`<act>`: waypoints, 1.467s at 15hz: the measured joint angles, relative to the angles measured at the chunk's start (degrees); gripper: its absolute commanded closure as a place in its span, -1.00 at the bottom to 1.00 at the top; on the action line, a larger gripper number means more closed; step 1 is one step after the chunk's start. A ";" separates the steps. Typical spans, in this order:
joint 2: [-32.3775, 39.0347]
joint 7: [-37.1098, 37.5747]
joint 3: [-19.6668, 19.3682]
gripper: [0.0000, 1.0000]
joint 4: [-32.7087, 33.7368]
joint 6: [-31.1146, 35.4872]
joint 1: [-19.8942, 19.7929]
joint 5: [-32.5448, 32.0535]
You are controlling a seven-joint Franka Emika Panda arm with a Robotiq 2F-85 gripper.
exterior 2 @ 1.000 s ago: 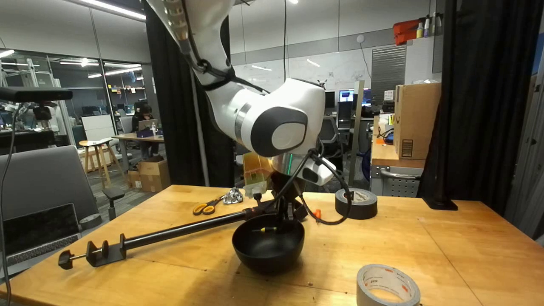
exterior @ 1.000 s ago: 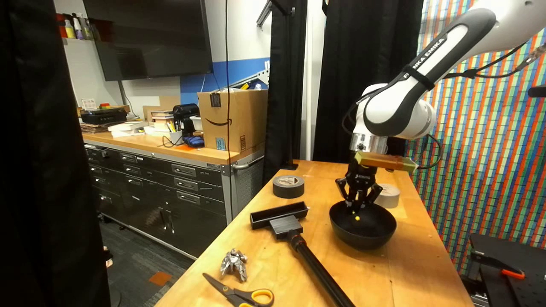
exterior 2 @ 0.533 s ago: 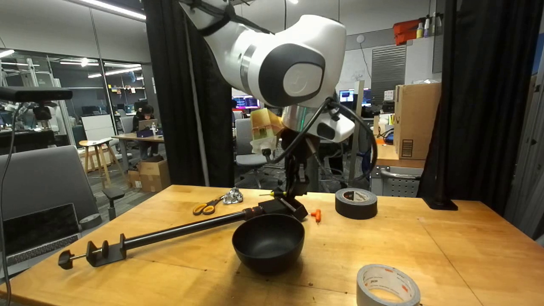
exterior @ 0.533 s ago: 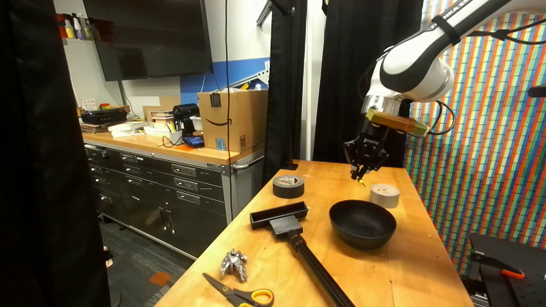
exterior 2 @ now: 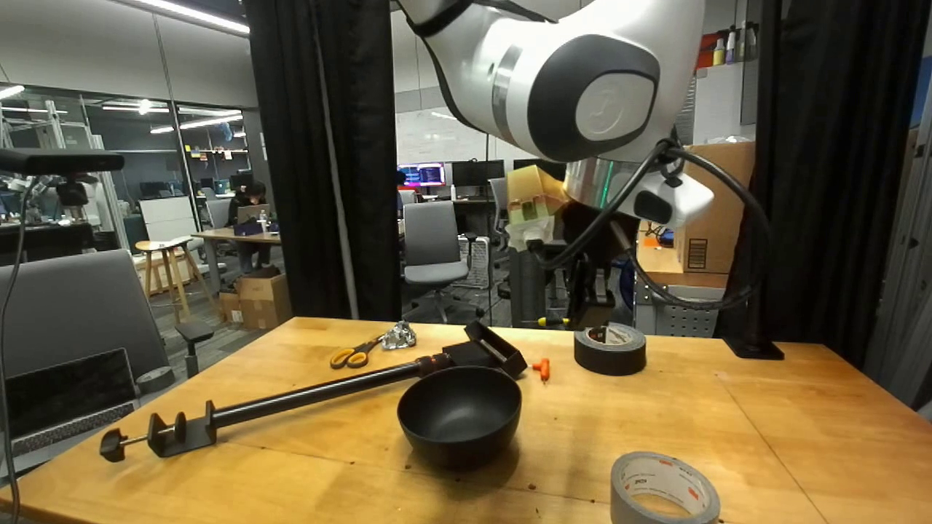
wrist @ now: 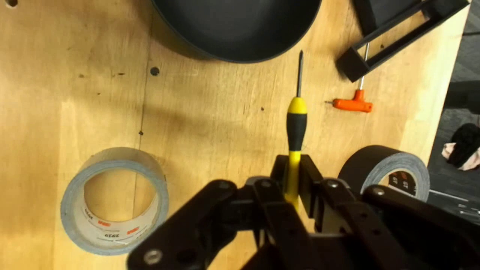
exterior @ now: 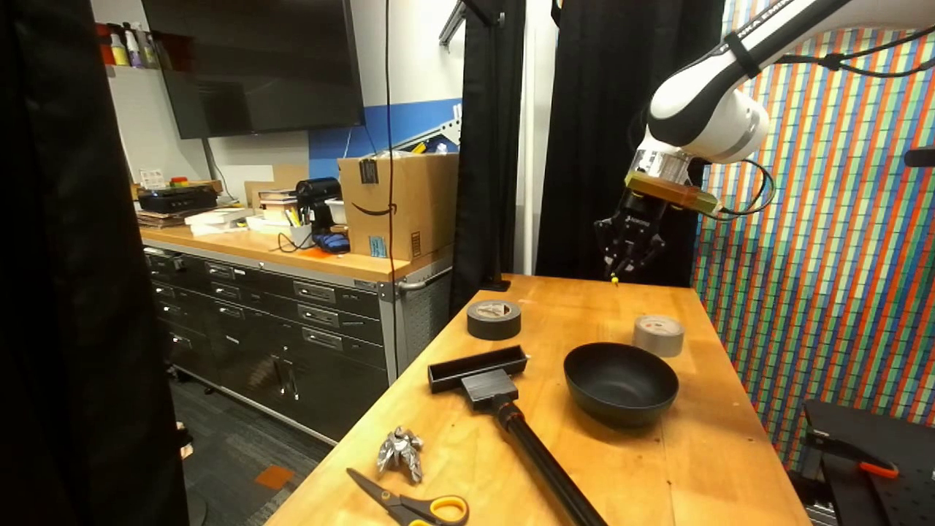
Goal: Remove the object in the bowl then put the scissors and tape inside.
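My gripper [wrist: 294, 172] is shut on the object, a small yellow-and-black screwdriver [wrist: 296, 129], and holds it above the table. It points toward the bowl in the wrist view. In an exterior view the gripper [exterior: 621, 270] hangs beyond the bowl. The black bowl [exterior: 621, 416] stands with nothing inside; it also shows in an exterior view [exterior 2: 459, 451] and the wrist view [wrist: 236, 30]. The yellow-handled scissors [exterior 2: 355, 355] lie flat on the table, out of the wrist view. A black tape roll [wrist: 369, 165] and a grey tape roll [wrist: 71, 198] lie on either side of the gripper.
A long black pole with a bracket head [exterior 2: 313, 395] lies beside the bowl. Crumpled foil [exterior: 399, 453] lies by the scissors. An orange T-handle tool [wrist: 352, 105] lies near the bracket head. The table's edge [wrist: 450, 86] shows beyond them.
The gripper has lifted the screwdriver up out of the bowl and carried it away, past the bowl and toward the black tape roll's side. The bowl, scissors and tape rolls have not moved.
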 measured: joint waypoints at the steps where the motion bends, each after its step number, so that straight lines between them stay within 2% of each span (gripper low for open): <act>1: 1.73 0.66 -0.20 0.83 1.09 0.22 -0.24 0.00; 5: 9.73 4.62 -0.48 0.83 6.21 0.75 -0.24 -1.41; 10: 18.25 10.25 -0.45 0.83 13.02 0.44 1.66 -5.39; 15: 24.90 11.70 -0.24 0.82 16.63 0.41 3.54 -5.54; 22: 30.12 11.71 -0.15 0.79 19.60 0.13 3.51 -5.54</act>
